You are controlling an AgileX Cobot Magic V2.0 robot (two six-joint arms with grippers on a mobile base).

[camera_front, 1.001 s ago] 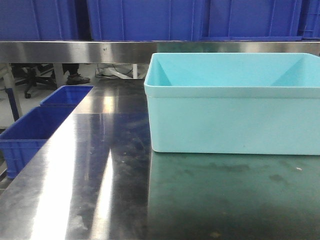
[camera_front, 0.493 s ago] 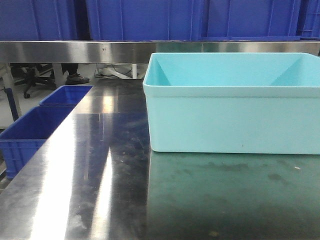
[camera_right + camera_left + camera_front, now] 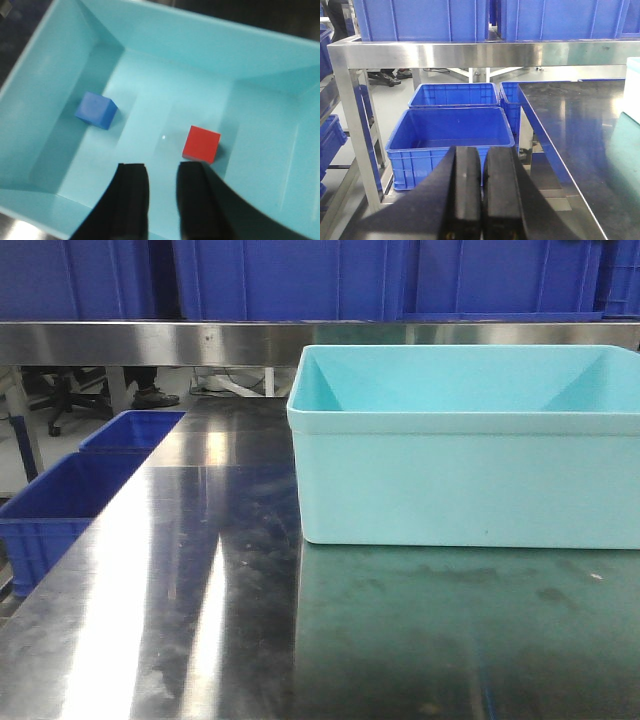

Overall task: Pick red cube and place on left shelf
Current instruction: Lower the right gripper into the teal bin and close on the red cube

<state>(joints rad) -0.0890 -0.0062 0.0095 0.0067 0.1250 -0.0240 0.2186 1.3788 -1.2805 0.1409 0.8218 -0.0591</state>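
Note:
The red cube [image 3: 201, 143] lies on the floor of the pale turquoise tub [image 3: 45, 75], right of centre. My right gripper [image 3: 161, 167] hovers open over the tub, and its right fingertip [image 3: 192, 172] sits just below the cube's near edge, with nothing between the fingers. The left shelf shows as a brushed steel rail [image 3: 470, 52] carrying deep-blue crates [image 3: 420, 20], and the same rail [image 3: 150, 342] crosses the front view. My left gripper [image 3: 482, 152] is shut and empty, pointing at the floor crates beside the table. Only the tips of my right gripper appear in the front view.
A blue cube [image 3: 96, 110] lies in the tub's left part. Two open blue crates [image 3: 452, 130] stand on the floor left of the steel table [image 3: 580, 130]. In the front view the tub [image 3: 465, 470] fills the table's right half.

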